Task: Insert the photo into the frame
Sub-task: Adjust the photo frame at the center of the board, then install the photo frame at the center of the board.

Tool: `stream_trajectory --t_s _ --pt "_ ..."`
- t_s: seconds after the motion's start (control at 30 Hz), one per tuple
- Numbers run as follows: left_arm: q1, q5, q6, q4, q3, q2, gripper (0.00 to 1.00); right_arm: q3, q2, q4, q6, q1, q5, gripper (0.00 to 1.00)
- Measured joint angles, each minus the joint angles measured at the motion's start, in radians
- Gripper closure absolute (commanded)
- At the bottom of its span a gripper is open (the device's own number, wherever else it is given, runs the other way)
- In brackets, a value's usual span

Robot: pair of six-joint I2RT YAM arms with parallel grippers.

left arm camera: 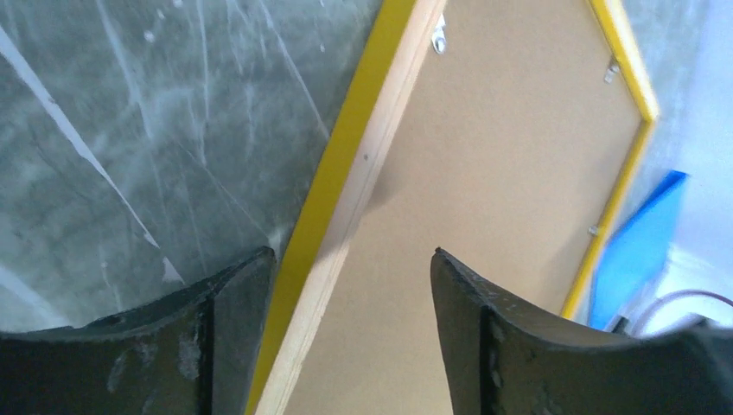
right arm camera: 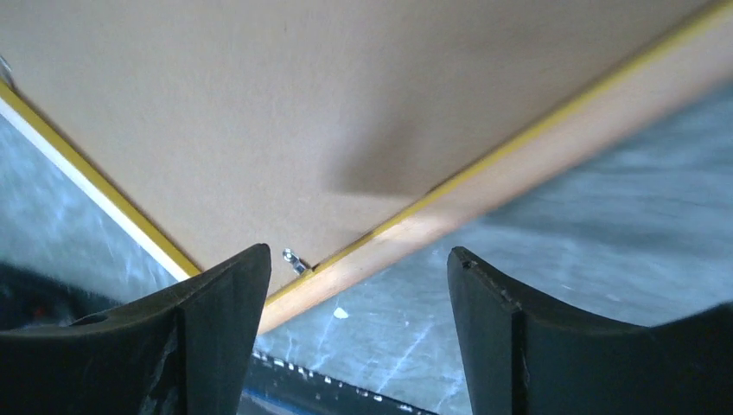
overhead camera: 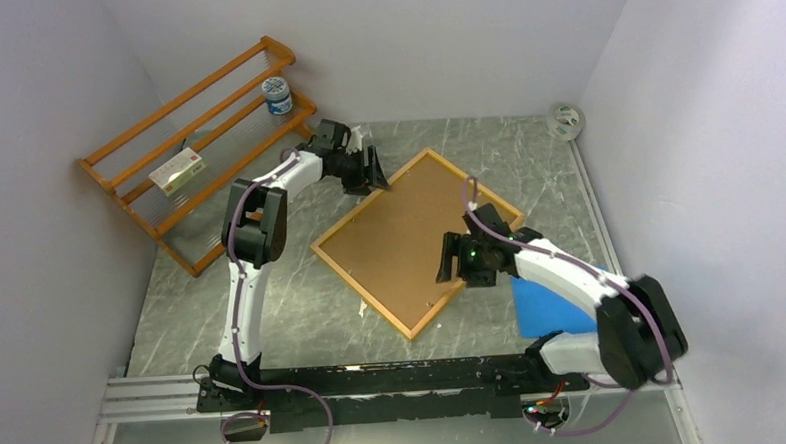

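The frame (overhead camera: 362,291) lies face down on the table, its wood back and yellow rim showing, with a brown backing board (overhead camera: 409,231) in it. The photo is hidden or out of view. My left gripper (overhead camera: 376,172) is open and empty over the frame's far left edge; the left wrist view shows its jaws (left arm camera: 352,255) straddling the yellow rim (left arm camera: 346,164) and the board (left arm camera: 501,173). My right gripper (overhead camera: 452,261) is open and empty over the frame's near right edge (right arm camera: 484,203), beside a small metal clip (right arm camera: 294,259); its jaws (right arm camera: 359,251) hold nothing.
A blue sheet (overhead camera: 553,305) lies under my right arm and shows in the left wrist view (left arm camera: 644,242). An orange slatted rack (overhead camera: 196,156) at the back left holds a jar (overhead camera: 277,95) and a small box (overhead camera: 177,171). A tape roll (overhead camera: 566,121) sits back right.
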Motion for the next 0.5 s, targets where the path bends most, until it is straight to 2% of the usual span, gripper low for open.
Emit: stream_trajectory --t_s 0.13,0.23,0.33,0.5 --pt "-0.017 -0.116 0.017 -0.098 0.098 0.019 0.18 0.026 -0.203 -0.05 0.052 0.0 0.221 0.19" --pt "-0.006 -0.171 0.024 -0.14 0.114 0.017 0.18 0.07 -0.27 -0.049 0.042 -0.003 0.267 0.28" --pt "0.018 -0.214 0.026 -0.169 0.093 -0.014 0.17 0.125 -0.211 -0.006 0.012 -0.003 0.209 0.35" --pt "0.068 -0.27 0.022 -0.19 -0.121 -0.212 0.16 0.173 -0.006 0.142 0.006 0.002 0.035 0.5"
